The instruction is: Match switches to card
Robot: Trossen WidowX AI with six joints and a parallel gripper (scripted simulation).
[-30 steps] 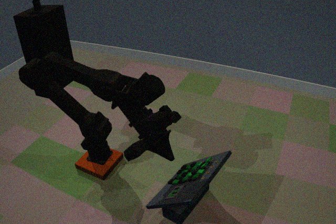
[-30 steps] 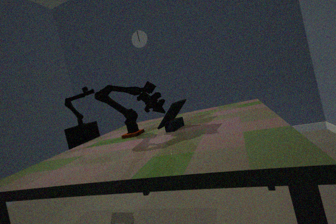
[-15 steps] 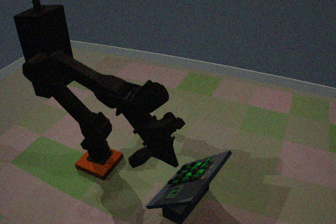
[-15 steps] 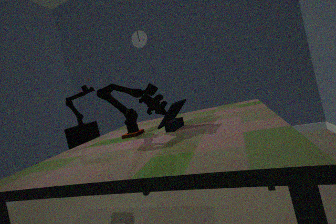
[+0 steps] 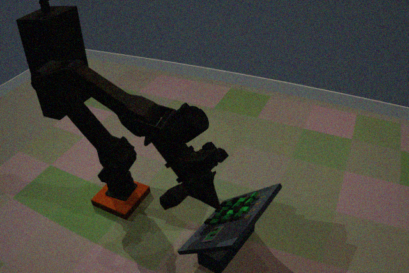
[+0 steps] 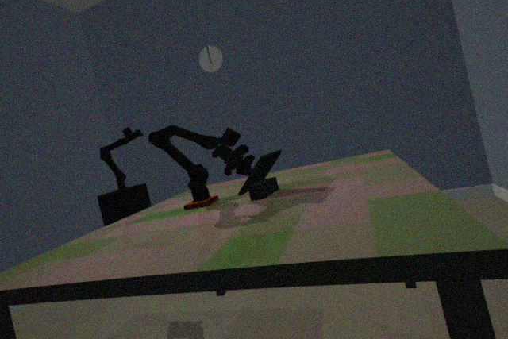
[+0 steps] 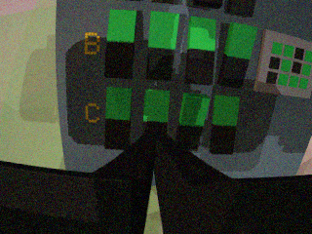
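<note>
The tilted dark panel bears a grid of green and dark grey switches. In the wrist view row B's first switch and row C's first switch show whole; row A is mostly cut off. My gripper is shut and empty, its tips at the near dark half of row C's second switch. Contact is unclear. The card is right of the grid; its middle row starts dark, its near row dark then green. Several tilts are hard to read.
The panel sits on a dark block on the patchwork table top. The arm's orange base plate is to the left of the panel. A black box with another small arm stands beyond.
</note>
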